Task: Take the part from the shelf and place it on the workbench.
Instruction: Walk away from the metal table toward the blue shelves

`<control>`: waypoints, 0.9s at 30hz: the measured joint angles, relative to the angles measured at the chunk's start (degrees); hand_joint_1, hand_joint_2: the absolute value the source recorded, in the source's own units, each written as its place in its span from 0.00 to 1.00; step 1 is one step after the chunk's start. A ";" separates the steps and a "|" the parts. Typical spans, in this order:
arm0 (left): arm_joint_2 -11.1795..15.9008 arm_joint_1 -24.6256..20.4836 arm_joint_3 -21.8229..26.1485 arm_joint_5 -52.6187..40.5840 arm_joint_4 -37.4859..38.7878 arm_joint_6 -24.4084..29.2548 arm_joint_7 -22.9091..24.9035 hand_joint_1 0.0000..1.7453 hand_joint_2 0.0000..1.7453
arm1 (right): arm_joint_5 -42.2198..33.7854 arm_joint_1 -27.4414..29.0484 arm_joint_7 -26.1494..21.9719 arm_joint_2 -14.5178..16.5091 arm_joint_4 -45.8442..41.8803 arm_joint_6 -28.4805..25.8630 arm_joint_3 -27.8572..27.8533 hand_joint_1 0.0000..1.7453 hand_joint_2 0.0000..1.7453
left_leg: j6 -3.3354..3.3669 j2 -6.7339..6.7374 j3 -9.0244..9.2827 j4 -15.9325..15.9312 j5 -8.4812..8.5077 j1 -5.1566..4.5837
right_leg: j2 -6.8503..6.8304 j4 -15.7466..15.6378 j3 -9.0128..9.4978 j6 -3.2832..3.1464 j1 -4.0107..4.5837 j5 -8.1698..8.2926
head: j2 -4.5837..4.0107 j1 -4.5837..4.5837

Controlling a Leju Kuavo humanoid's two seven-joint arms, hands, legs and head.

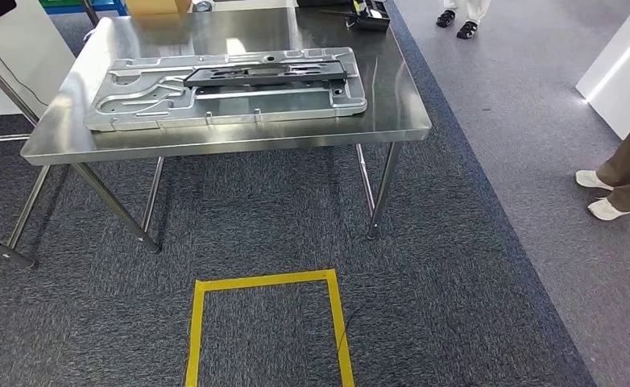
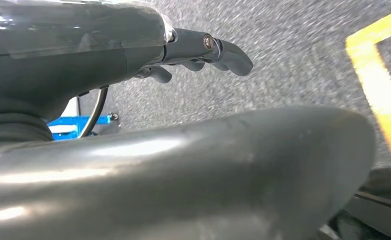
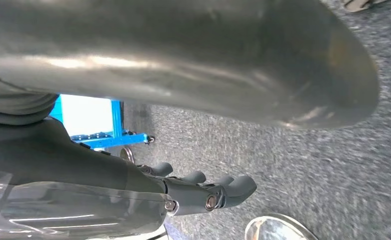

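Note:
A long dark part [image 1: 263,74] lies on top of a large silver stamped panel [image 1: 134,105] on the steel workbench [image 1: 239,143] ahead of me. My left hand [image 2: 203,52] hangs over the grey carpet, fingers loosely extended with nothing in them. My right hand [image 3: 203,192] also hangs above the carpet, fingers slightly bent and apart, holding nothing. Both hands are well away from the workbench.
A yellow tape square [image 1: 263,282] marks the carpet just before the bench. A black device [image 1: 368,16] sits at the bench's far edge. One person's feet [image 1: 606,193] stand at the right, another's [image 1: 457,24] beyond the bench. A blue wheeled frame [image 3: 113,135] stands behind me.

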 joint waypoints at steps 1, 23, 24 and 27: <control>0.00 -0.03 0.00 0.03 0.00 0.01 -0.01 0.00 0.00 | 0.03 -0.01 -0.02 0.00 0.00 0.01 0.03 0.00 0.00 | 0.08 0.00 2.60 -2.84 1.64 0.03 | 0.01 0.40 -0.95 0.17 -0.01 0.45 | 0.00 0.00; 0.04 -0.01 -0.04 -0.35 0.00 0.07 0.01 0.00 0.00 | 0.88 -0.01 0.38 -0.09 0.01 0.94 1.05 0.00 0.00 | 1.06 0.26 1.88 -14.37 8.45 -0.54 | 0.57 -0.39 5.67 0.99 0.04 -4.63 | 0.00 0.00; 0.08 0.06 -0.05 -0.37 0.00 0.05 0.00 0.00 0.00 | 0.88 0.01 0.40 -0.07 0.01 0.92 1.09 0.00 0.00 | 0.74 0.19 1.36 -13.18 7.10 -0.45 | 0.43 -0.48 5.21 0.46 -0.03 -4.09 | 0.00 0.00; 0.16 0.16 -0.07 -0.37 0.00 0.02 0.03 0.00 0.00 | 0.88 0.04 0.44 -0.04 0.02 0.85 1.14 0.00 0.00 | -0.04 0.05 -1.34 -3.86 -1.07 -0.17 | 0.17 -0.47 3.11 -0.41 0.02 -2.32 | 0.00 -0.01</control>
